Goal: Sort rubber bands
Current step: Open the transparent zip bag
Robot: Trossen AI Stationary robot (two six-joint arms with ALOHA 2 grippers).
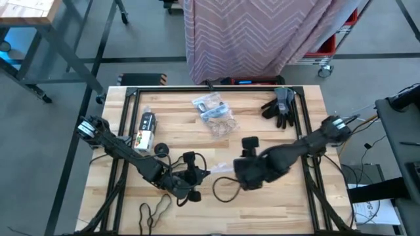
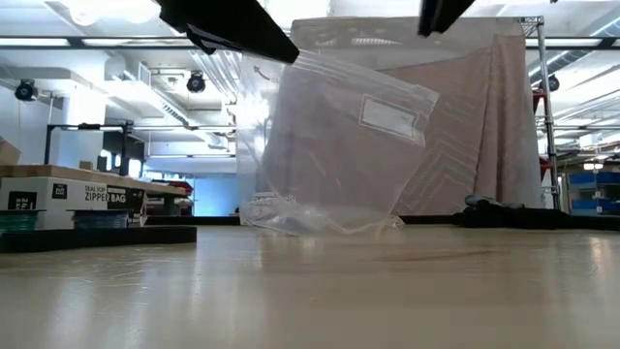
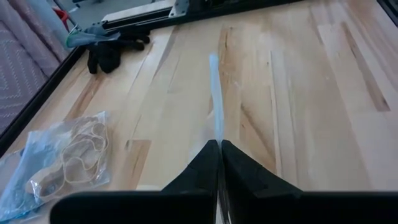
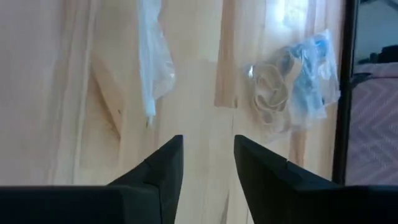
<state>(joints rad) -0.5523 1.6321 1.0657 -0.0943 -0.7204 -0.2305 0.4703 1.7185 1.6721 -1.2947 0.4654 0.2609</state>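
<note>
Gripping the edge of a clear zip bag (image 2: 334,145), the left tool (image 3: 219,163) holds its two dark fingers pressed together on the thin plastic near the front of the wooden desk (image 1: 275,210), and the low view shows the bag hanging upright with its bottom resting on the desk top. Just beside it, the right tool (image 4: 208,163) stands with its fingers parted and nothing between them, the bag's edge showing a little beyond its tips. On the desk in front of the left arm lies a dark rubber band (image 1: 155,210), loose and apart from everything else; another dark loop (image 1: 226,188), the right arm's own cable, hangs between the two tools. Farther back on the left side sits a box of zipper bags (image 1: 144,139), with a dark item beside it that cannot be made out. Toward the far middle of the desk rest crinkled clear bags holding tan rubber bands (image 3: 74,162) and blue rubber bands (image 1: 209,105), the tan ones nearer, the blue ones behind. At the far right corner a pair of dark work gloves (image 1: 279,106) lies against the black frame, and a chevron-patterned cloth (image 1: 256,33) hangs beyond the desk.
</note>
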